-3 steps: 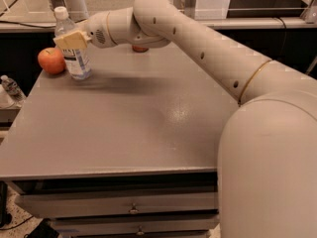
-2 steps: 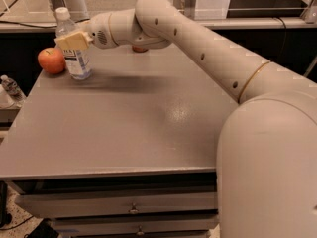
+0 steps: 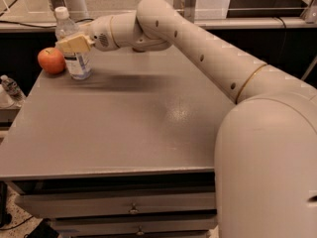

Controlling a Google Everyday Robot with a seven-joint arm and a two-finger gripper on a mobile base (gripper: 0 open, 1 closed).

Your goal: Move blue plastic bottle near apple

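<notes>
At the worktop's [image 3: 124,128] far-left corner: claw [image 3: 70,44] open around the blue plastic bottle [image 3: 79,67], apple [image 3: 51,60] right beside it.
Bottle stands upright, base on the worktop, just right of the apple; touching or a sliver apart, can't tell. Claw is open around it mid-body, side-on, arm [image 3: 198,48] reaching in from the right, so the apple side is unobstructed. Placement looks done to me. Remaining: back out rightward without tipping the bottle.
</notes>
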